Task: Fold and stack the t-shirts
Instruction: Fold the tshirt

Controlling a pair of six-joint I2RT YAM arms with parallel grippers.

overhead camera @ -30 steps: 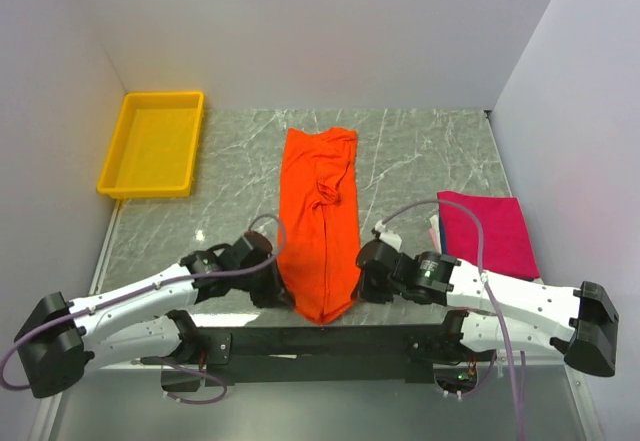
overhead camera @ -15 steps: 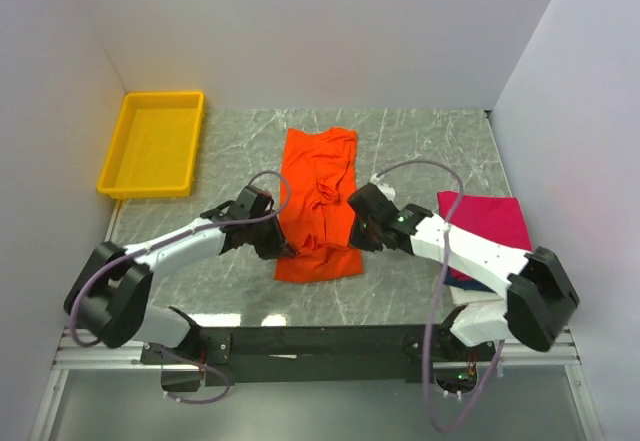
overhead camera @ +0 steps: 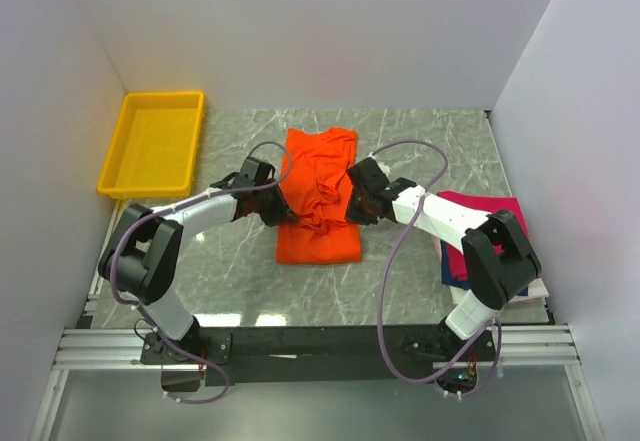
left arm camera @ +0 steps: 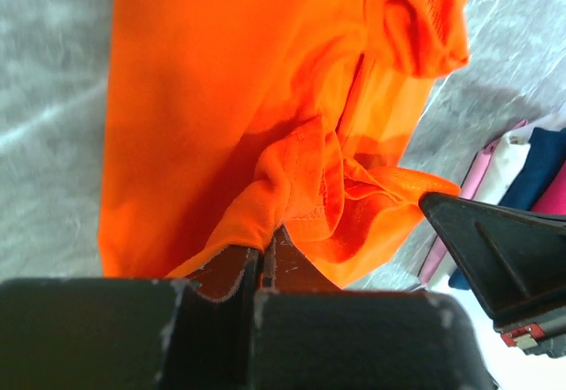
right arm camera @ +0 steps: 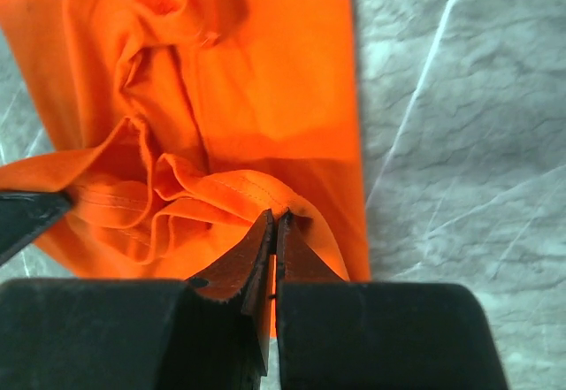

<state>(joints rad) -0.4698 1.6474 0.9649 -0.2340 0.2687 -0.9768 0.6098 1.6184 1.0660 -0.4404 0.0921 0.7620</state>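
Observation:
An orange t-shirt [overhead camera: 318, 231] lies lengthwise in the middle of the marble table, its near end doubled over onto itself. My left gripper [overhead camera: 283, 207] is shut on the left corner of the raised hem, and the right gripper [overhead camera: 350, 205] is shut on the right corner. Bunched hem cloth hangs between them. The left wrist view has the jaws [left arm camera: 270, 250] pinching orange cloth [left arm camera: 221, 98]. In the right wrist view the pinch [right arm camera: 276, 218] sits on a stitched hem fold of the orange shirt [right arm camera: 265, 72]. Folded magenta, navy and white t-shirts [overhead camera: 482, 213] are stacked at the right.
A yellow tray [overhead camera: 155, 146] stands at the far left corner. White walls close in the table on three sides. The right arm reaches over the folded stack [left arm camera: 538, 162]. Bare marble [right arm camera: 460, 142] shows to the right of the orange shirt.
Both grippers have carried the shirt's near hem away from the arm bases, towards the far end. The shirt went from lying full length to doubled over.

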